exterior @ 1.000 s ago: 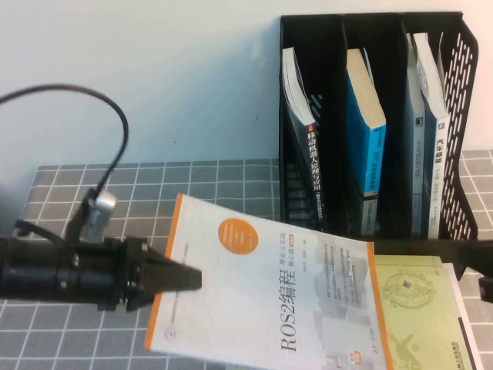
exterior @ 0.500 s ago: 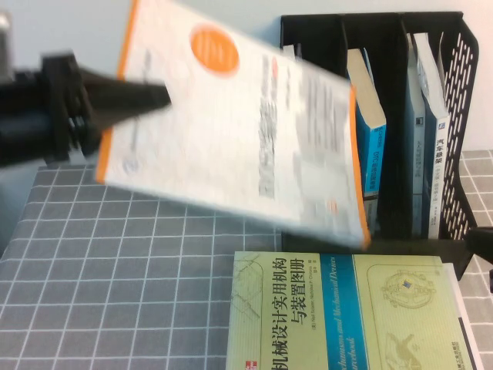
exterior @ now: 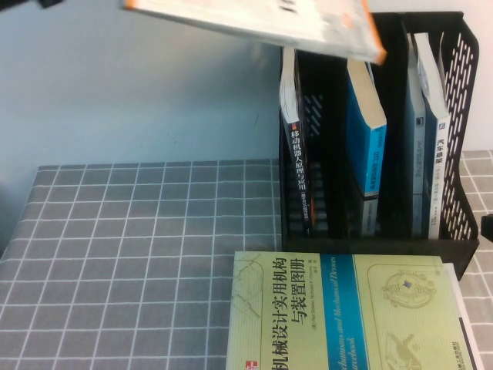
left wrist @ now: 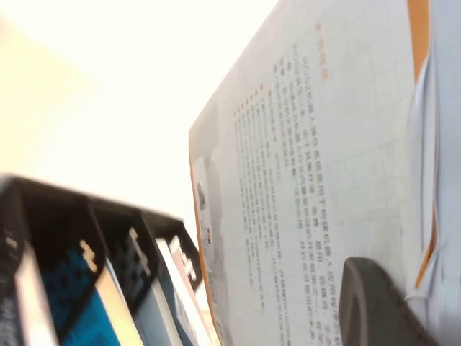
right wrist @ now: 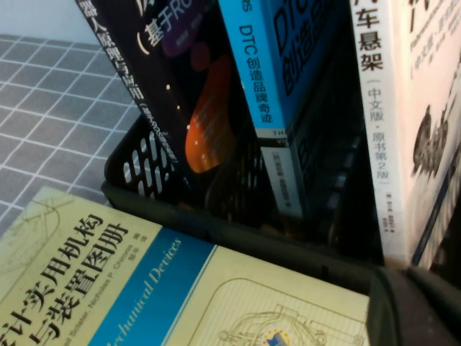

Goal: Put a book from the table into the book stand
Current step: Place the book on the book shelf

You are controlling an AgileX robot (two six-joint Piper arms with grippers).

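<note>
The white book with orange edges [exterior: 308,23] hangs tilted at the top of the high view, over the top of the black book stand [exterior: 462,46] and partly out of frame. My left gripper [left wrist: 403,303] is shut on this book [left wrist: 324,180] near its edge; one dark finger [left wrist: 374,303] presses on the printed cover. In the high view the left arm is almost wholly out of frame. My right gripper [right wrist: 414,310] is shut and empty at the table's right edge, by the stand's front corner and apart from the books.
The stand has three compartments: a dark-spined book [exterior: 296,154] in the left one, a blue book [exterior: 368,131] in the middle one, white and blue books [exterior: 431,139] in the right one. A yellow-green book [exterior: 339,316] lies flat in front of the stand. Grey checked cloth [exterior: 139,247] covers the table.
My left gripper has lifted the white and orange book from table height almost straight up, to above the stand. The left arm has left the high view. The right arm has moved slightly up and to the right.
</note>
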